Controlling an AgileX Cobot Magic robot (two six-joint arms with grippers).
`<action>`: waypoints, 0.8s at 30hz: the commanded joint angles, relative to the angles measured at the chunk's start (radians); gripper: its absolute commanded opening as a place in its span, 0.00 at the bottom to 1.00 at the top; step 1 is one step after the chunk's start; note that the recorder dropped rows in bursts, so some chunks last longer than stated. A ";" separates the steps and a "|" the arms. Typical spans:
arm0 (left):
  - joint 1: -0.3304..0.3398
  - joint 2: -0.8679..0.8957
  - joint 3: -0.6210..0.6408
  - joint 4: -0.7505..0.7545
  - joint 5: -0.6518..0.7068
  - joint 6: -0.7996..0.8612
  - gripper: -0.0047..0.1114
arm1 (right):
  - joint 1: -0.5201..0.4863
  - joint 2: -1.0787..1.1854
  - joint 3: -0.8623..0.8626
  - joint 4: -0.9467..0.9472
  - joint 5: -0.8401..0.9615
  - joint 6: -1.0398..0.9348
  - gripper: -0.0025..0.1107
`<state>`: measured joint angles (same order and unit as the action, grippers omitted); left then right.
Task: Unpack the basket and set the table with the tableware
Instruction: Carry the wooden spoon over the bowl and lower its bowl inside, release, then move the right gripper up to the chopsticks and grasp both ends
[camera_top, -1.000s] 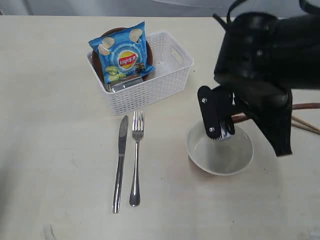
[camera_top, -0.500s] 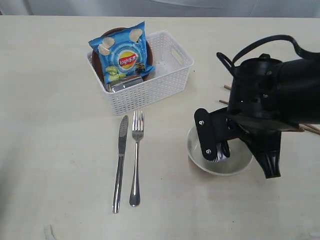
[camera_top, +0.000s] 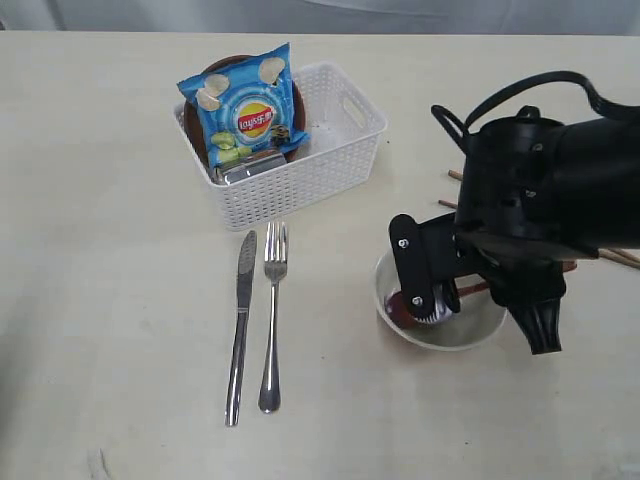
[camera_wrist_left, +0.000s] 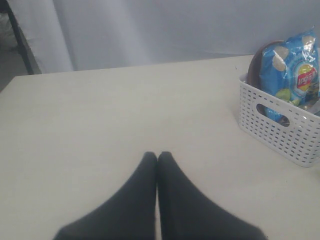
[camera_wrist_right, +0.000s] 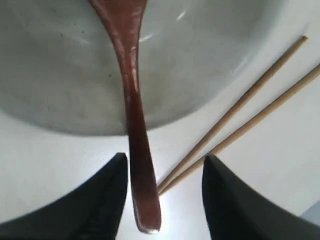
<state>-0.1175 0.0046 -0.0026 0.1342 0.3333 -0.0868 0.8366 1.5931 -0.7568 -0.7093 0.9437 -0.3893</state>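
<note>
While the spoon (camera_wrist_right: 131, 75) rests in the bowl (camera_wrist_right: 60, 75), right claw (camera_wrist_right: 164, 156) stands open around its handle; left claw (camera_wrist_left: 157, 155) closed, empty, above the counter (camera_wrist_left: 100, 110).

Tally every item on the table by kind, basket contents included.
Basket: 1
Chips bag: 1
Brown plate: 1
Steel cup: 1
Knife: 1
Fork: 1
Bowl: 1
Wooden spoon: 1
Chopsticks: 2
Total: 10
</note>
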 joint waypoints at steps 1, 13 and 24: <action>0.004 -0.005 0.003 0.000 -0.007 0.002 0.04 | 0.005 -0.006 0.001 -0.060 0.115 0.021 0.39; 0.004 -0.005 0.003 0.000 -0.007 0.002 0.04 | -0.024 -0.080 0.001 -0.193 0.173 0.191 0.24; 0.004 -0.005 0.003 0.000 -0.007 0.002 0.04 | -0.433 -0.149 -0.060 -0.111 0.037 0.760 0.24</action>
<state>-0.1175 0.0046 -0.0026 0.1342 0.3333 -0.0868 0.5160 1.4211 -0.7826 -0.9365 1.0246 0.2899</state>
